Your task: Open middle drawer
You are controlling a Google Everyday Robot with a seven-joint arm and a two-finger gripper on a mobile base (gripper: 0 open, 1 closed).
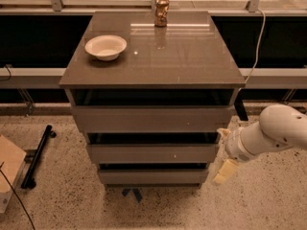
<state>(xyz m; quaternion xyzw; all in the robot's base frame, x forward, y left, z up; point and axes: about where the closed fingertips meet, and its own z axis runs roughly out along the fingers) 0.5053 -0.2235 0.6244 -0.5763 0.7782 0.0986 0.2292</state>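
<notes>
Pale robot hand (224, 166), gripper open, hangs at 3 o'clock of the grey-brown handleless middle drawer (144, 153); best to hook its top edge and pull squarely.

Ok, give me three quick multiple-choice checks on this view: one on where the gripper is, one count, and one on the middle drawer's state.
1. Where is the gripper?
A) up at the window rail
B) right of the cabinet, low beside its drawers
C) left, by the black pole

2. How many things stand on the cabinet's top?
A) one
B) two
C) four

3. The middle drawer is:
A) pulled far out
B) missing
C) pushed in

Answers:
1 B, it hangs off the cabinet's right side.
2 B, only the white bowl and the can.
3 C, its front sits in the stack and no inside shows.
</notes>
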